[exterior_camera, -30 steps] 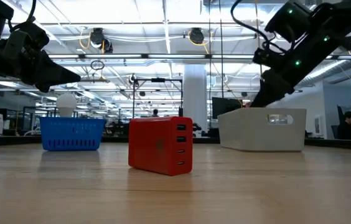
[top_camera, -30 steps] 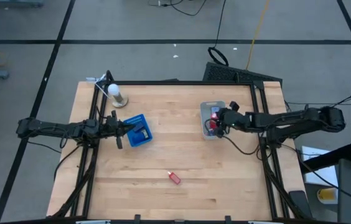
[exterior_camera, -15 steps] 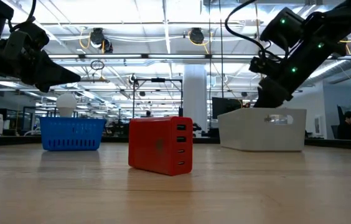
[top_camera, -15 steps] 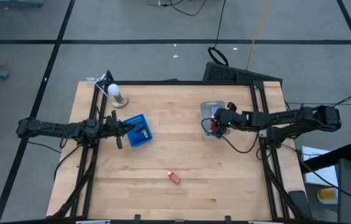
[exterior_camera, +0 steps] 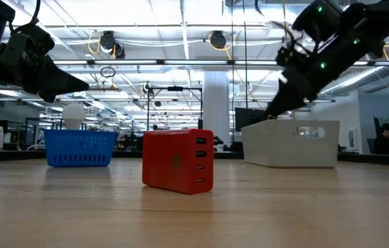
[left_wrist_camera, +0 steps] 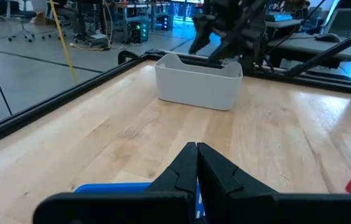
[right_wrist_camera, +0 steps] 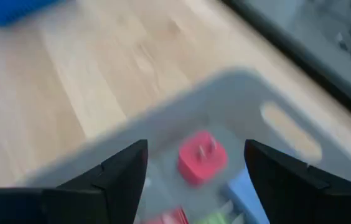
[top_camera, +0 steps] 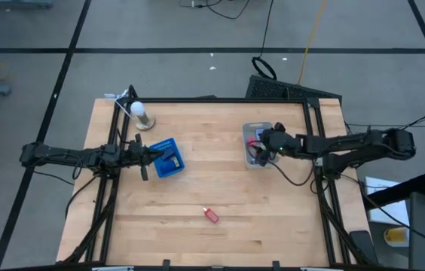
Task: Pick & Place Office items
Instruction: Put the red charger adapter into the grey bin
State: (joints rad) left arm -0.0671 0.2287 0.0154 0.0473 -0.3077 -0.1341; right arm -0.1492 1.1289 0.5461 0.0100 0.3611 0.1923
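Note:
A red blocky item [top_camera: 211, 215] lies alone on the table's near middle; it stands large in the low view [exterior_camera: 178, 160]. More small items lie in the clear bin [top_camera: 252, 128]: a red plug piece [right_wrist_camera: 201, 157], a blue piece [right_wrist_camera: 244, 186], plus red and green ones at the picture's edge. My right gripper [top_camera: 261, 143] hovers open over the bin, its fingers [right_wrist_camera: 126, 168] spread on either side of the red plug piece without touching it. My left gripper [top_camera: 154, 154] is shut [left_wrist_camera: 197, 163] and hangs just above the blue tray [top_camera: 173, 167].
A white ball on a short stand [top_camera: 141, 113] sits near the table's far left corner. The blue tray [exterior_camera: 77, 148] and the clear bin [exterior_camera: 291, 143] stand apart, with bare wood between them. A black frame runs along the table's edges.
My right gripper dipped toward the bin, then rose again and shifted slightly toward the table's far left, staying over the bin. The right wrist view is blurred by this motion.

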